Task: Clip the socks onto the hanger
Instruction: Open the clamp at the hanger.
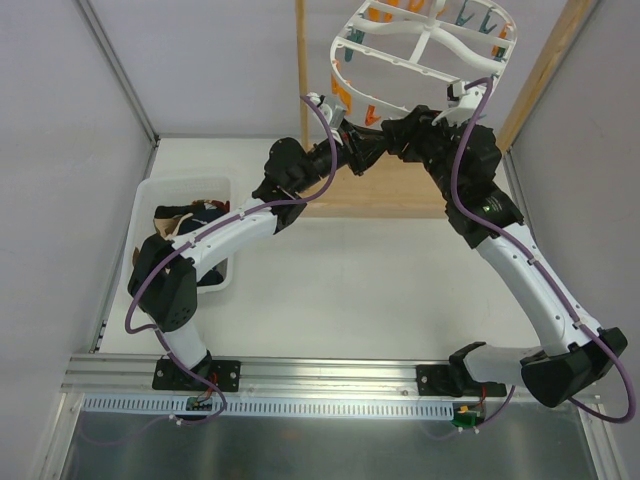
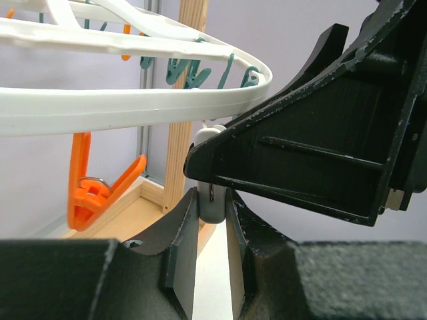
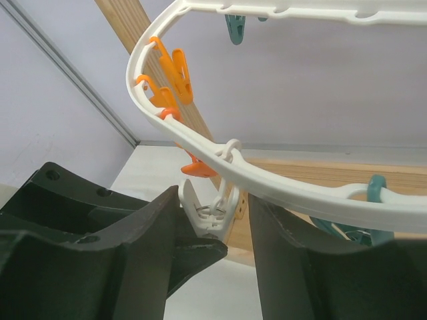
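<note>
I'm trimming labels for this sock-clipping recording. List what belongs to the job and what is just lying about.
Job: hanger; white peg hanging from its rim; socks; left gripper, shut on white peg; right gripper, open around it.
Lying about: white bin holding the socks; wooden stand.

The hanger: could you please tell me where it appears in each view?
Top external: the hanger at the top, right of centre.
Left wrist: its rim crosses upper left, above the white peg between the jaws.
Right wrist: its rim curves from top centre to right edge.
Shared landmark: the wooden stand.
</note>
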